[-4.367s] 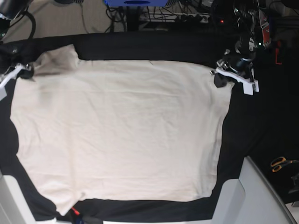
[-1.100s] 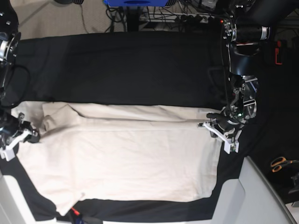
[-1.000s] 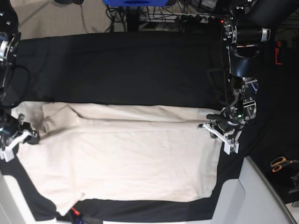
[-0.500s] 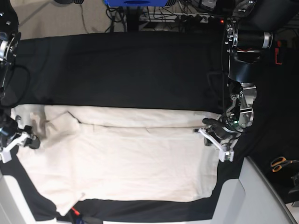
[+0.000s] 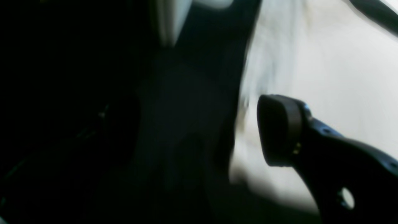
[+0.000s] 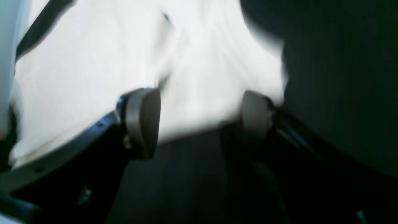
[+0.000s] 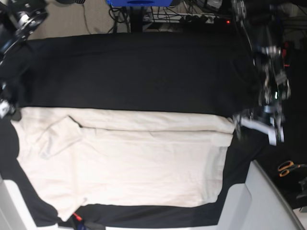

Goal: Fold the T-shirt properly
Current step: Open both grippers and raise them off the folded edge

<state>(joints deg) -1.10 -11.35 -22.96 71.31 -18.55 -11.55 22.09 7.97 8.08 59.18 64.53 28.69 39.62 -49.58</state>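
The cream T-shirt [image 7: 129,163] lies on the black table cover [image 7: 134,72], its far part folded down over the body, with a straight fold line across the middle and a sleeve [image 7: 57,136] folded in at the left. My left gripper [image 7: 256,125] is just off the shirt's right edge. In the left wrist view one finger [image 5: 279,130] shows with nothing against its pad, and the shirt [image 5: 342,62] lies beyond it. My right gripper [image 7: 4,109] is at the shirt's left corner. In the right wrist view my right gripper [image 6: 199,119] is wide open and empty over the shirt's [image 6: 93,62] edge.
Orange-handled scissors [image 7: 288,167] lie off the table at the right. A grey-white panel [image 7: 268,201] stands at the bottom right corner. Cables and a blue box [image 7: 139,2] are behind the table's far edge.
Both grippers carried the shirt's far edge toward the near side, laid it down as a fold, then let go. The left gripper has moved right off the shirt; the right gripper has moved left and up.
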